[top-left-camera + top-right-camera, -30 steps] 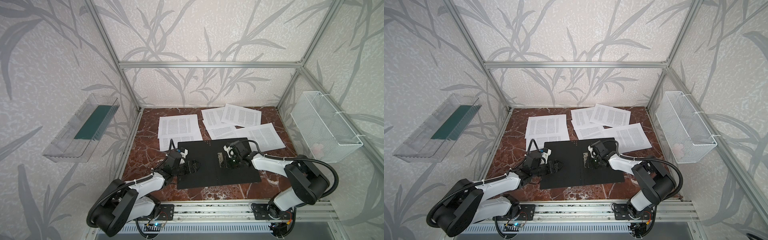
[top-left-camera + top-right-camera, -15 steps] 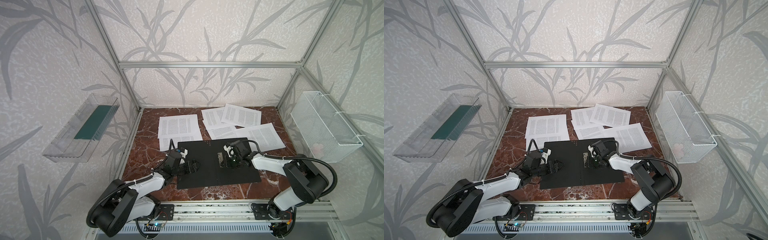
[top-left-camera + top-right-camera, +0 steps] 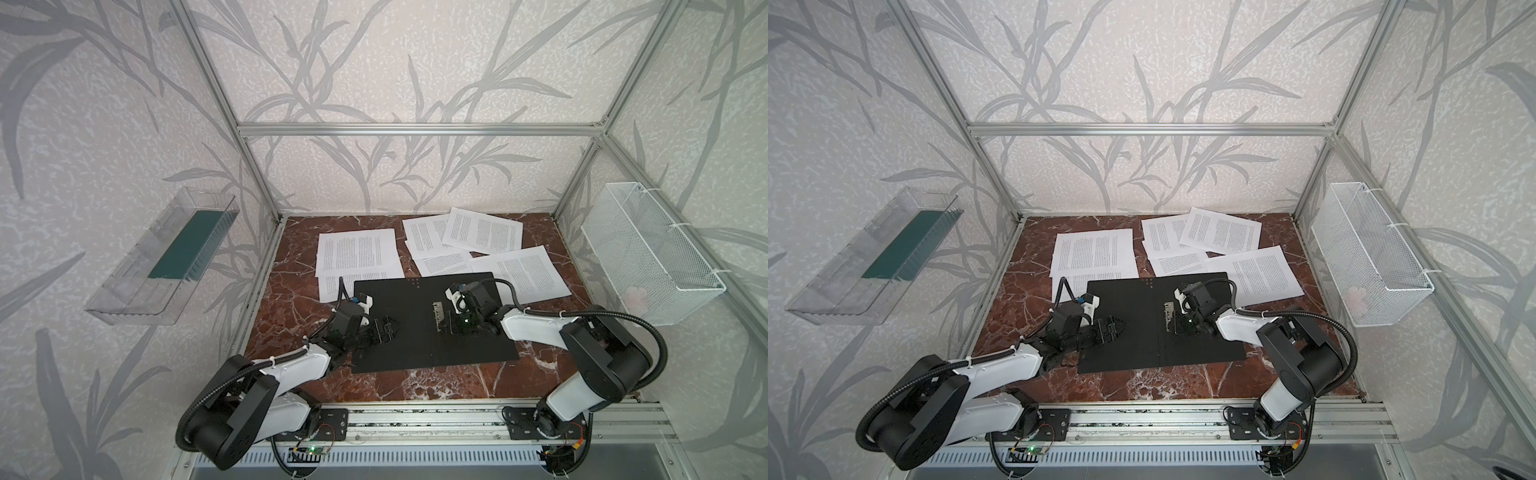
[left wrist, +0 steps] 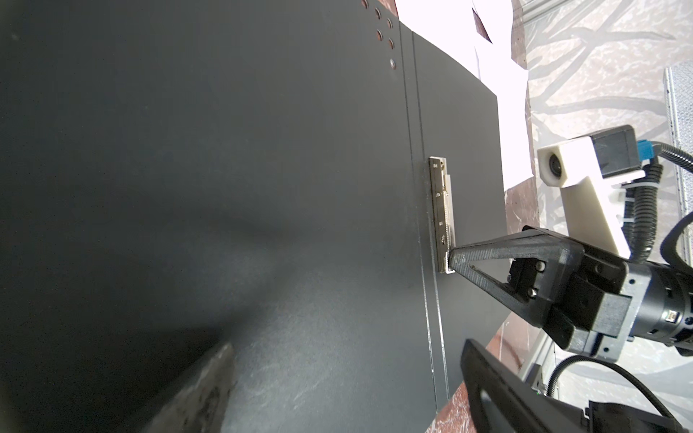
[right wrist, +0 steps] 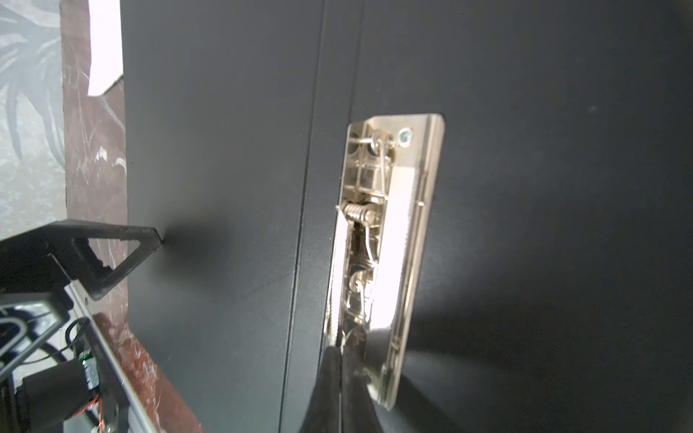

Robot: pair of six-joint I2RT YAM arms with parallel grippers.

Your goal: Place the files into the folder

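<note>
Fig.: folder (image 3: 415, 336) lies open, black inside up. R gripper (image 4: 452, 262), tips together, touches near end of folder's metal clip (image 5: 386, 240). L gripper (image 3: 386, 331), jaws wide apart, sits on folder's left panel. Files (image 3: 357, 253) lie loose beyond folder's far edge.

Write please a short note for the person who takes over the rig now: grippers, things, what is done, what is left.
Left gripper: open, one fingertip on the left half of the folder.
Right gripper: shut, tips at the near end of the clip.
The folder lies open on the table, black inside up.
Files: six loose sheets behind the folder, none inside.
Done: folder open.
Left: probably open the clip, put all sheets in, close the folder.
</note>
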